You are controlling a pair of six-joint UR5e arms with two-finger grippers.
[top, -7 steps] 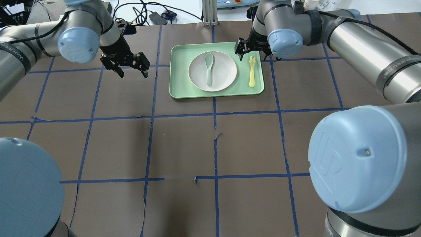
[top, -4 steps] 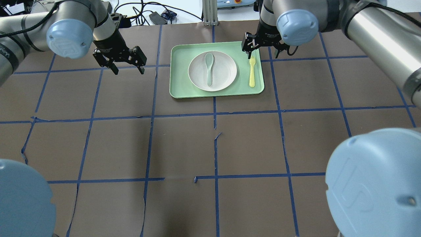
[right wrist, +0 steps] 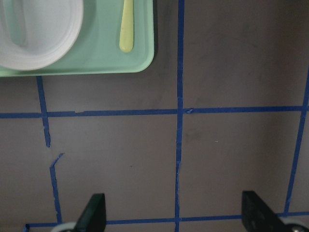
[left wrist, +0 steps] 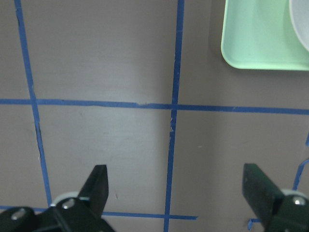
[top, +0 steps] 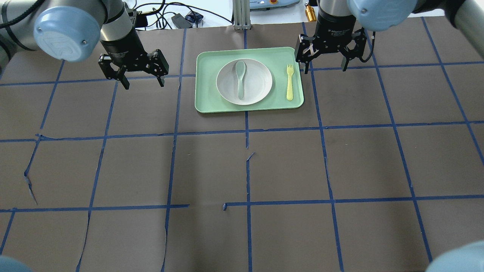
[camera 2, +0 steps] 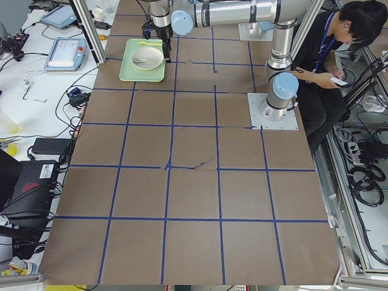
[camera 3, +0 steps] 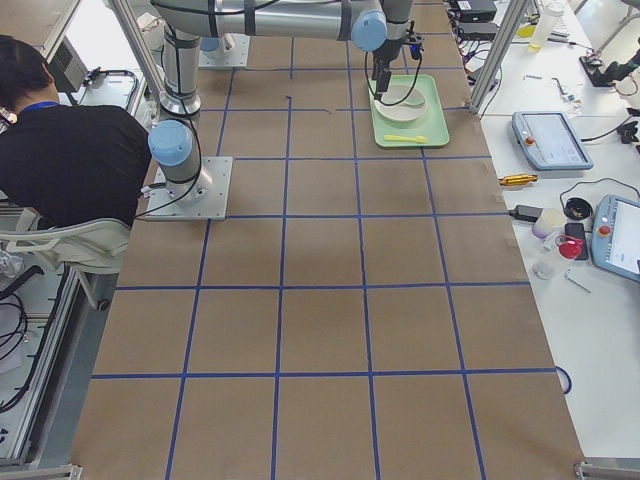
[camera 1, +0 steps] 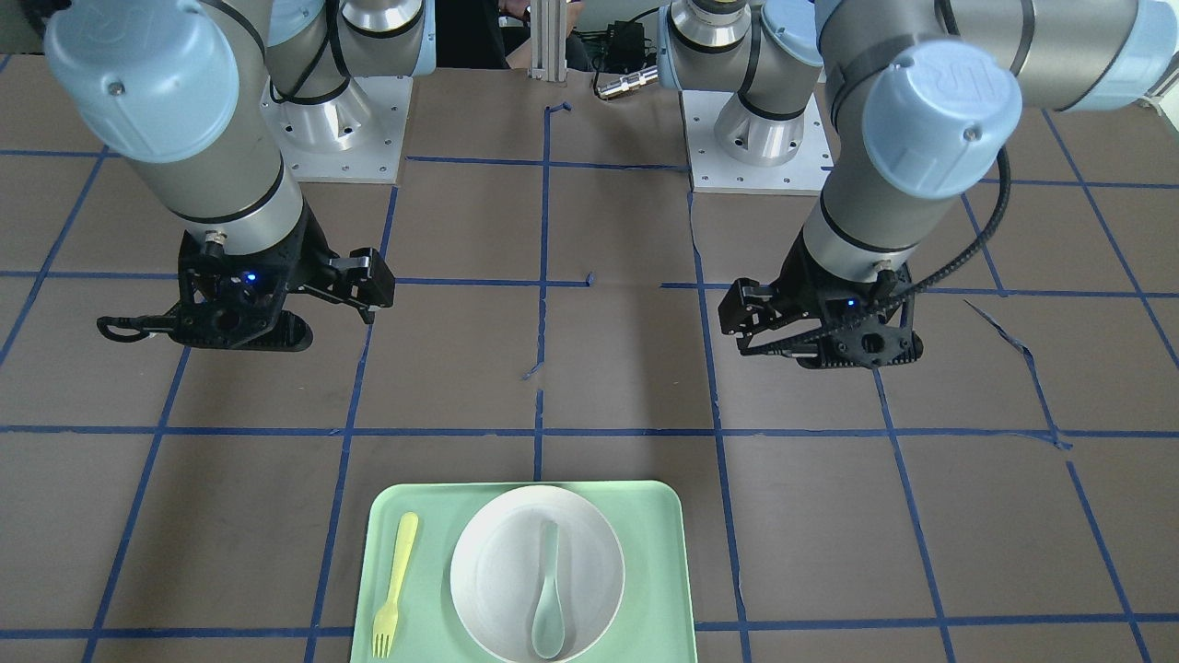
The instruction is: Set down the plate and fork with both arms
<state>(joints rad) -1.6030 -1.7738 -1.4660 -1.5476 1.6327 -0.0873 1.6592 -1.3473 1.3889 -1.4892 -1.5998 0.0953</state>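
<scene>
The off-white plate [top: 260, 85] sits on a mint-green tray [top: 204, 102] at the table's far middle. The pale-yellow fork [top: 290, 83] lies on the tray right of the plate, tines toward the far edge. My left gripper [top: 143, 84] is open and empty over bare table left of the tray. My right gripper [top: 325, 68] is open and empty just off the tray's right edge, beside the fork's tines. The left wrist view shows open fingers [left wrist: 99, 186] and the tray corner [left wrist: 260, 46]. The right wrist view shows the fork [right wrist: 127, 26] and plate [right wrist: 48, 38].
A pale grey-green spoon [top: 240, 78] lies in the plate. Brown table paper carries a blue tape grid [top: 247, 130]. Cables and an aluminium post [top: 242, 15] stand past the far edge. A seated person [camera 2: 330, 54] is behind the robot bases.
My right gripper has moved right, from over the tray's far right corner to just off its edge. My left gripper shifted slightly left. Both elbows swung mostly out of the top view. Plate and fork stayed put.
</scene>
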